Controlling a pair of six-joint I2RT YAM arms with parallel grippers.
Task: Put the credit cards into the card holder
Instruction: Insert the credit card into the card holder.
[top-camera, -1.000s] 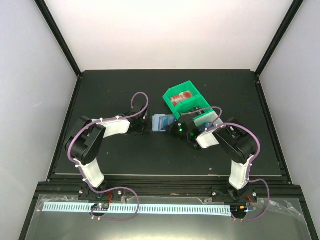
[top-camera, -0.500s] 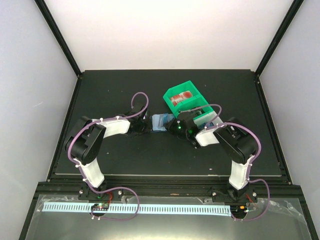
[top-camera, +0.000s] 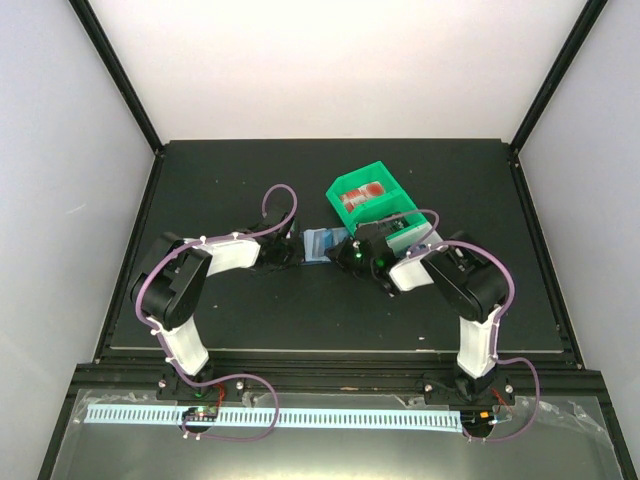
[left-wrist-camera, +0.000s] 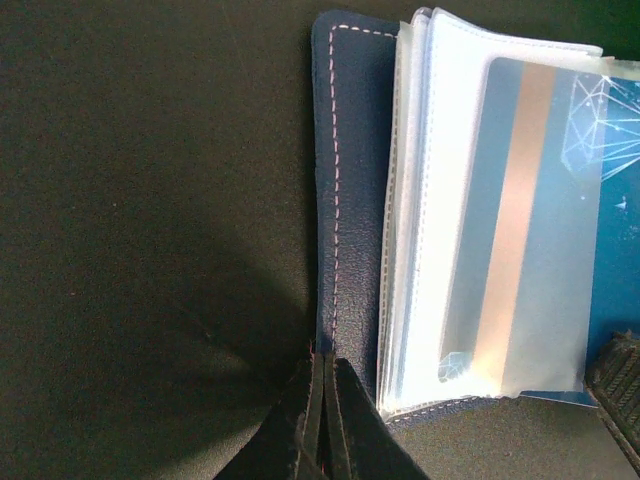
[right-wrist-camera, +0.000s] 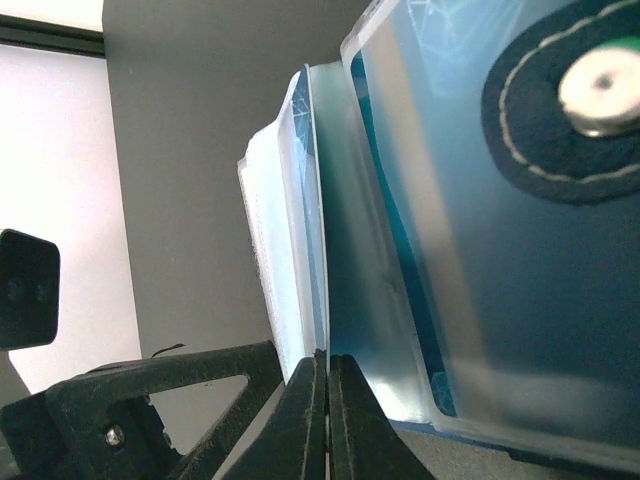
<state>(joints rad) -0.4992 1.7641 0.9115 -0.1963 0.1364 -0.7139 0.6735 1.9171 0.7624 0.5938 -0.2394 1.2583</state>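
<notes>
- the card holder (top-camera: 322, 243) lies open on the tabletop (top-camera: 230, 180) between the two arms, just in front of the green bin (top-camera: 372, 200)
- left gripper (left-wrist-camera: 322, 420): jaws together, clamped on the corner of the holder's navy cover, pinning it down; one striped blue card (left-wrist-camera: 530, 220) already sits in a clear sleeve
- right gripper (right-wrist-camera: 326, 410): jaws pressed together on a thin teal edge, which i take for a credit card (right-wrist-camera: 345, 260) standing among the sleeves, beside the snap tab (right-wrist-camera: 570, 100); whether it is card or sleeve is hard to tell
- step in hand, as i judge it: feeding a card into a pocket
- next move calls for a straight push along the sleeve's mouth while the left arm holds the cover flat; then release and fetch another card
</notes>
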